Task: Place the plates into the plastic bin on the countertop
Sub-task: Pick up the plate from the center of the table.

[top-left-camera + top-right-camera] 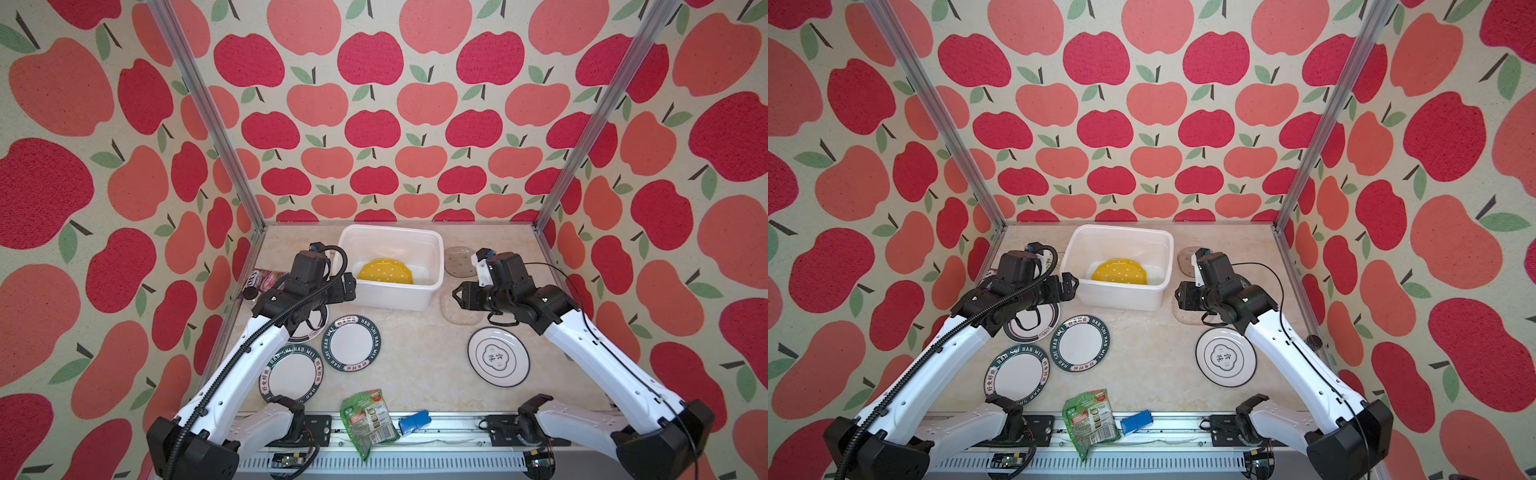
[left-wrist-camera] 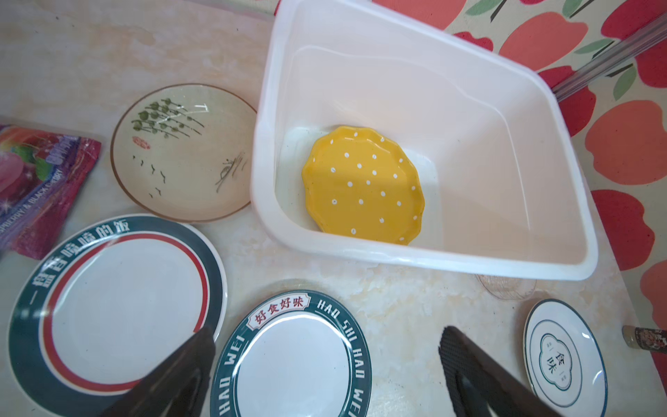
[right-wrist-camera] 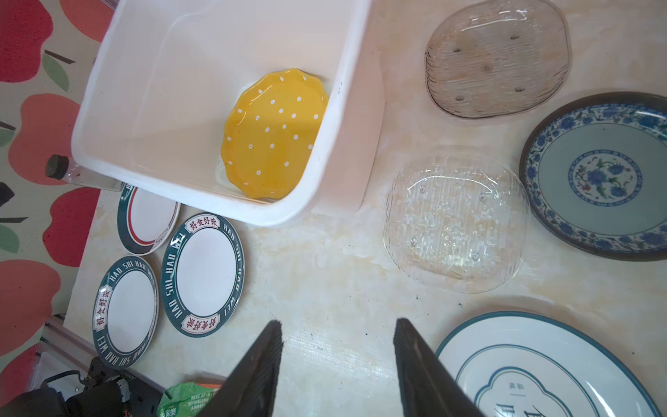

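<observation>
Arms rise from the lower corners in both top views and bend inward, the left gripper (image 1: 348, 286) near the lower left corner of the plastic bin (image 1: 395, 298), the right gripper (image 1: 458, 293) apart to its right. Both sets of ribbed black fingers (image 2: 469, 364) stand spread, holding nothing. A scalloped yellow plate (image 1: 385, 271) with white dots lies in the translucent bin at centre frame; glossy lettered plates (image 1: 351, 343) lie on the marbled countertop (image 1: 415, 365) below.
</observation>
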`<state>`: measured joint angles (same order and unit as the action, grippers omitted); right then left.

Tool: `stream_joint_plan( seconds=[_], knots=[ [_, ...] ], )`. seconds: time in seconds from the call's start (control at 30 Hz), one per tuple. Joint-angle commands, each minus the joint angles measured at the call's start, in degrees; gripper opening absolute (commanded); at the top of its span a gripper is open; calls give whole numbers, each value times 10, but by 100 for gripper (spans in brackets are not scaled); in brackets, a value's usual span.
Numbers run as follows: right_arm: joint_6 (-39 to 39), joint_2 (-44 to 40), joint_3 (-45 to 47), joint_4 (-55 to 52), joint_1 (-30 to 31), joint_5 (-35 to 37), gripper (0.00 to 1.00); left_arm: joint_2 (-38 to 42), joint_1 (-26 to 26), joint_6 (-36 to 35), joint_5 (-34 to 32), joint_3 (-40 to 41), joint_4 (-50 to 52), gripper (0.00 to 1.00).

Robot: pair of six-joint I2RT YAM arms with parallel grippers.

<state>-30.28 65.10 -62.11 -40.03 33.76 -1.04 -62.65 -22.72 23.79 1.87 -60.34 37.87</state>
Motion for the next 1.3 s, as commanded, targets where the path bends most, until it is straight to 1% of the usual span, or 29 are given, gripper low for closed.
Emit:
stream_joint_plan(
  seconds=[0.0,0.1,0.17,0.23,0.3,0.4,0.57,0.67,0.83,1.0,1.1,1.2,1.27],
  knots=[
    [-36,6,32,32,8,-25,54,1,-5,41,-37,26,30,100],
    [-52,22,45,60,13,-34,53,-2,25,76,-70,39,26,99],
    [-57,28,49,76,14,-35,53,-3,65,97,-48,52,9,98],
    [-59,30,52,84,13,-36,52,1,94,105,-26,68,-19,96],
    [-59,34,52,80,13,-37,52,-4,110,107,-14,75,-36,95],
    [-70,47,66,87,14,-51,51,-28,113,106,-6,73,-38,93],
    [-110,86,116,165,34,-100,51,-46,112,107,33,89,-56,92],
    [-134,122,140,231,66,-127,51,-43,113,106,42,97,-60,92],
    [-170,184,152,317,118,-155,50,-34,109,120,70,122,-66,92],
    [-198,233,158,386,154,-169,49,-13,97,132,71,153,-70,92],
    [-203,234,166,381,157,-153,49,0,96,133,69,166,-67,92],
    [-215,222,192,401,137,-147,50,1,95,138,71,177,-76,92],
    [-212,213,197,393,123,-134,50,1,94,138,73,178,-82,92]
  ],
)
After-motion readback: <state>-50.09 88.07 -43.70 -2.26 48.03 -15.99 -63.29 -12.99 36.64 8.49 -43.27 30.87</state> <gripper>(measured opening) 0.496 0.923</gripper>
